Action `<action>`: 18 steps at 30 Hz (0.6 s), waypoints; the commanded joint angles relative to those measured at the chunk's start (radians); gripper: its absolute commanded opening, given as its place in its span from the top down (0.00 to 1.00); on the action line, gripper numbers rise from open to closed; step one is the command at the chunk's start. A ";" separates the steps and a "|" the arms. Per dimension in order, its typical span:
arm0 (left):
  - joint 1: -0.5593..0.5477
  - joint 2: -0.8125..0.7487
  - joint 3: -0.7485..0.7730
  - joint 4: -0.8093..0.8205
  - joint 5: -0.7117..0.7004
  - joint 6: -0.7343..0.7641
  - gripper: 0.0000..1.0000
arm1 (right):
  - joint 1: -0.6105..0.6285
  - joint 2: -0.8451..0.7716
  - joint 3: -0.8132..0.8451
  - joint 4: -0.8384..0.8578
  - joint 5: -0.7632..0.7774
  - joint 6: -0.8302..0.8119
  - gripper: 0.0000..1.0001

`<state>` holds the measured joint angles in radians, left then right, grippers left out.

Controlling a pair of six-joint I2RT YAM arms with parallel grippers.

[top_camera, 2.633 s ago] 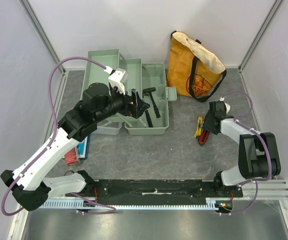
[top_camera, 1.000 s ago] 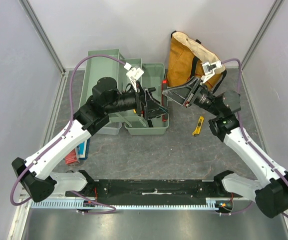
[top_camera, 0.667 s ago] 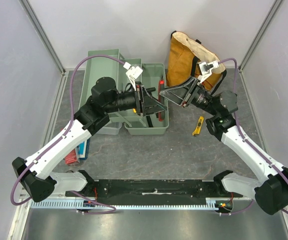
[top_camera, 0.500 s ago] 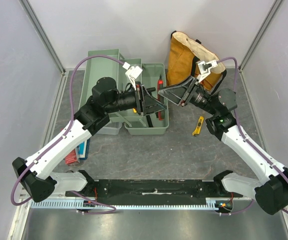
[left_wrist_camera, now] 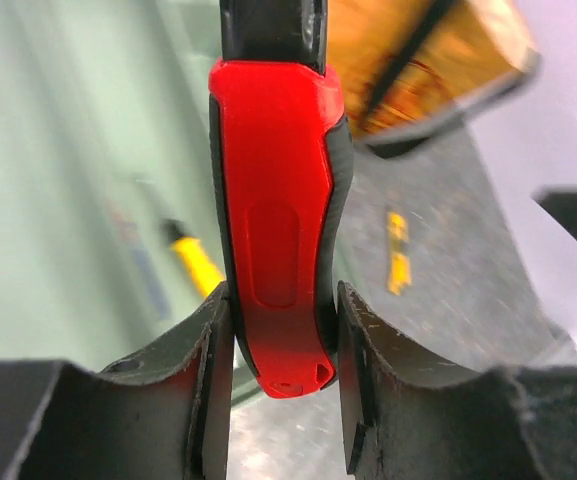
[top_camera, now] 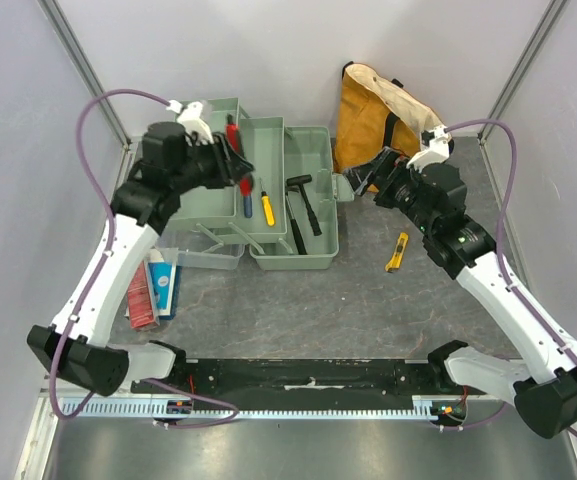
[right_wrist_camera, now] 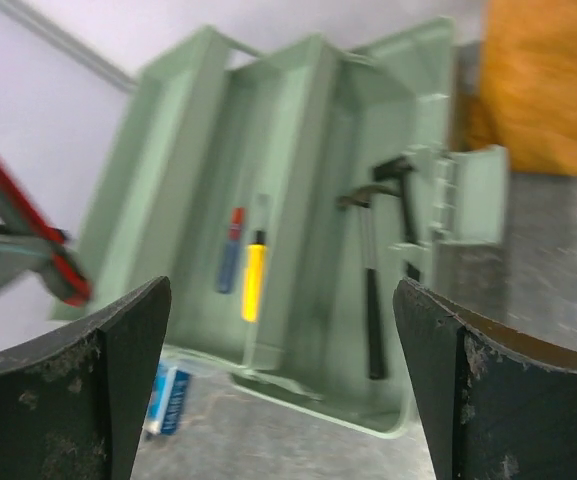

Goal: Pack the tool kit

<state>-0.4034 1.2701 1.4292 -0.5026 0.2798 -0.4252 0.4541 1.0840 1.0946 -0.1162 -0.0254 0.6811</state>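
The sage-green toolbox [top_camera: 313, 165] stands open with its trays spread; a hammer [top_camera: 304, 203], a yellow-handled screwdriver [top_camera: 266, 205] and a blue-and-red one [top_camera: 246, 190] lie inside. My left gripper [top_camera: 231, 148] hovers over the box's far-left tray, shut on a red-handled tool [left_wrist_camera: 273, 220] pinched between both fingers [left_wrist_camera: 363, 370]. My right gripper [top_camera: 362, 186] hangs open and holds nothing beside the box's right end latch; its wrist view looks down at the toolbox [right_wrist_camera: 298, 120] and the hammer [right_wrist_camera: 370, 280]. A yellow utility knife [top_camera: 396, 252] lies on the table to the right of the box.
The mustard tote bag [top_camera: 393, 125] stands at the back right, just behind my right gripper. Red and blue packets [top_camera: 154, 288] lie on the table left of the box. The grey table [top_camera: 298, 305] is walled by pale panels on both sides.
The two grippers met above the toolbox; the left one shut on the red-handled tool, and the right one opened. The left arm then swung left with the tool, and the right drew back.
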 commanded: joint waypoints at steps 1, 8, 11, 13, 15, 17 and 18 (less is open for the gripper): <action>0.126 0.069 0.140 -0.146 -0.114 0.160 0.98 | -0.005 0.017 -0.038 -0.172 0.215 -0.074 0.02; 0.219 0.261 0.327 -0.333 -0.205 0.288 0.98 | -0.020 0.051 -0.130 -0.256 0.356 -0.057 0.03; 0.251 0.342 0.401 -0.414 -0.241 0.325 0.98 | -0.034 0.068 -0.160 -0.287 0.430 -0.061 0.03; 0.264 0.380 0.433 -0.461 -0.263 0.356 0.98 | -0.048 0.083 -0.180 -0.304 0.458 -0.068 0.03; 0.270 0.409 0.447 -0.488 -0.277 0.379 0.98 | -0.061 0.100 -0.203 -0.312 0.490 -0.071 0.03; 0.275 0.431 0.454 -0.505 -0.333 0.393 0.98 | -0.081 0.134 -0.225 -0.312 0.508 -0.074 0.04; 0.276 0.439 0.456 -0.511 -0.343 0.394 0.98 | -0.091 0.154 -0.231 -0.313 0.510 -0.077 0.06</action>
<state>-0.1368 1.6924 1.8275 -0.9417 0.0189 -0.1200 0.3935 1.1858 0.8944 -0.4061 0.3862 0.6235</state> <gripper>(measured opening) 0.439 0.964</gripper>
